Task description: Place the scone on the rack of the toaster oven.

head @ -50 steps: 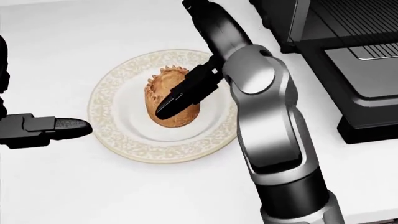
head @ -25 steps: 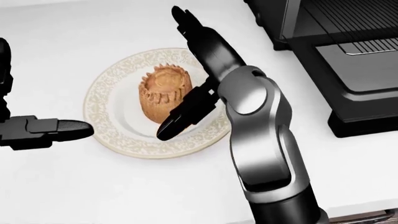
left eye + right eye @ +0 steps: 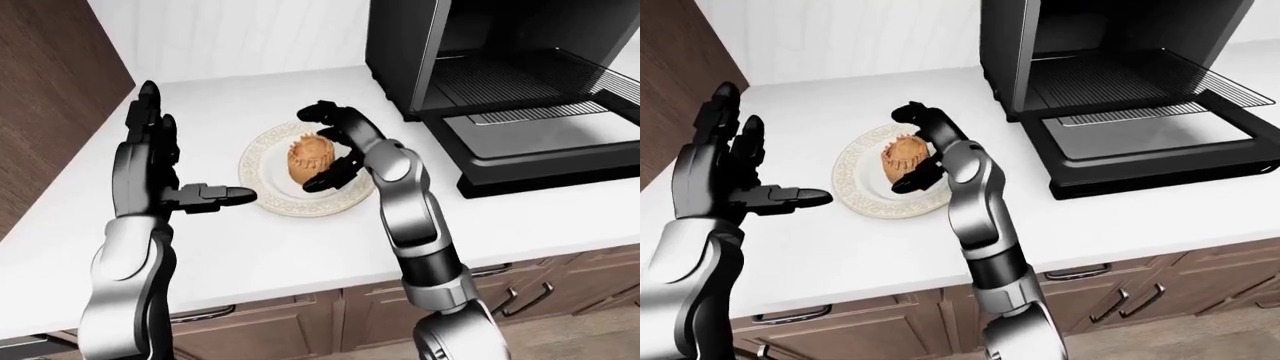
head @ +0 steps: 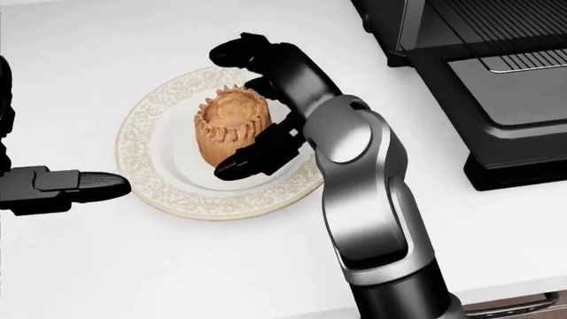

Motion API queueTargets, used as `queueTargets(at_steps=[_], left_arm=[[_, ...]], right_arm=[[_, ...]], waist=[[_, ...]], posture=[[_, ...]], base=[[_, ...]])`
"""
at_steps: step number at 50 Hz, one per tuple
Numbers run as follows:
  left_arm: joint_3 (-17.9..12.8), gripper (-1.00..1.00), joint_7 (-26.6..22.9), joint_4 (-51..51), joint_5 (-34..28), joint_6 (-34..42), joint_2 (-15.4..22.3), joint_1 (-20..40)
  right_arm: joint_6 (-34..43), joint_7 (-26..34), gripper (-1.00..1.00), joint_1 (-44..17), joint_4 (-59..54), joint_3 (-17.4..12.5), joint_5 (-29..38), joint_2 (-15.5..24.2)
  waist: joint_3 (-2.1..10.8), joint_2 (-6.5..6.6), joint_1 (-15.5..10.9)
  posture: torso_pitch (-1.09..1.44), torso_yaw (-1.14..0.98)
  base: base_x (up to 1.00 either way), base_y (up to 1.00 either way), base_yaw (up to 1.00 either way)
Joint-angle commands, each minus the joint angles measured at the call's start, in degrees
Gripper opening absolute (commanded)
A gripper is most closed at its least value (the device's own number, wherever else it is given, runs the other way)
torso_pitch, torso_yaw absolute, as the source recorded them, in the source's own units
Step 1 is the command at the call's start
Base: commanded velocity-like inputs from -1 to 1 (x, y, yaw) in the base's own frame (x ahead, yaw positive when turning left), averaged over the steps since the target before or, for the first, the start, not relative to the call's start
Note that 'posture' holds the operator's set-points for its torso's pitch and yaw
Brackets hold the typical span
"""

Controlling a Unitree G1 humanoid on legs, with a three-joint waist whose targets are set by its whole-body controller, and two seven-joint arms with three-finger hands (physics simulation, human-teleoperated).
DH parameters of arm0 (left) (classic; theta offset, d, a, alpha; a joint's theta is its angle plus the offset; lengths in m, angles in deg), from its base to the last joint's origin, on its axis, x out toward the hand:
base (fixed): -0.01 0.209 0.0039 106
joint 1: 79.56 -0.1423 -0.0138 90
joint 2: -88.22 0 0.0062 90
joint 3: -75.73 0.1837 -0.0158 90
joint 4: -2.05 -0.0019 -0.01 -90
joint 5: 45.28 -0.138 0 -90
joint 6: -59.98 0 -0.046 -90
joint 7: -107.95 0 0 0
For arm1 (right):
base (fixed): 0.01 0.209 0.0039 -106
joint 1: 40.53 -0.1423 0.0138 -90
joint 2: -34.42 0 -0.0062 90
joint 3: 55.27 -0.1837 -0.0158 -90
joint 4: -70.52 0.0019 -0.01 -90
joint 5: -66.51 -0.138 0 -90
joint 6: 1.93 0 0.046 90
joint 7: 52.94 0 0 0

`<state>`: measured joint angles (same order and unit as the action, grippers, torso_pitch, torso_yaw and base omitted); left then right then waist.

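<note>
We saw one golden-brown ridged scone (image 4: 231, 125) on one cream patterned plate (image 4: 146, 176) mid-counter, our right hand (image 4: 257, 113) curled loosely around it, our left hand (image 3: 150, 161) spread wide.

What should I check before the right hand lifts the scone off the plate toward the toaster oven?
1. Right hand around the scone: fingers on two sides, ok.
2. Firm closed grip: cannot tell.
3. Scone on the plate: upright, ok.
4. Toaster oven door open: ok.
5. Rack pulled out and bare: ok.
6. Left hand clear of the plate: open, beside it, ok.
</note>
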<state>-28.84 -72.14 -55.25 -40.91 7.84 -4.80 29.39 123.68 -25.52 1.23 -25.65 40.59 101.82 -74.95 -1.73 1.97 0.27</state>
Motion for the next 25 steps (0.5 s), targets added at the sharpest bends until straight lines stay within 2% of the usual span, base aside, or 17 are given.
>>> queueTargets(at_steps=[1, 6, 20, 25], left_arm=[[-0.33, 1.0, 0.15, 1.75, -0.12, -1.83, 0.52, 1.26], [-0.6, 1.0, -0.06, 2.17, 0.05, -1.89, 0.51, 0.72], [-0.6, 1.0, 0.09, 1.85, -0.03, -1.6, 0.74, 1.35], [-0.46, 1.0, 0.17, 1.7, -0.12, -1.45, 0.83, 1.7]], right_arm=[[-1.74, -0.98, 0.46, -2.08, 1.65, -0.31, 0.1, -0.06], [-1.97, -0.83, 0.44, -1.93, 1.52, -0.06, 0.26, -0.22], [-2.83, -0.36, 0.23, -2.2, 0.51, 0.11, 1.01, -0.53], [-5.66, -1.97, 0.21, -2.02, -2.1, 0.12, 1.06, -0.63]], waist=[[1.43, 0.27, 0.03], [1.52, 0.29, 0.04], [1.61, 0.3, 0.09], [1.62, 0.36, 0.12]], posture=[[0.0, 0.0], [0.0, 0.0], [0.0, 0.0], [0.0, 0.0]], base=[[0.0, 0.0, 0.0], [0.0, 0.0, 0.0], [0.0, 0.0, 0.0], [0.0, 0.0, 0.0]])
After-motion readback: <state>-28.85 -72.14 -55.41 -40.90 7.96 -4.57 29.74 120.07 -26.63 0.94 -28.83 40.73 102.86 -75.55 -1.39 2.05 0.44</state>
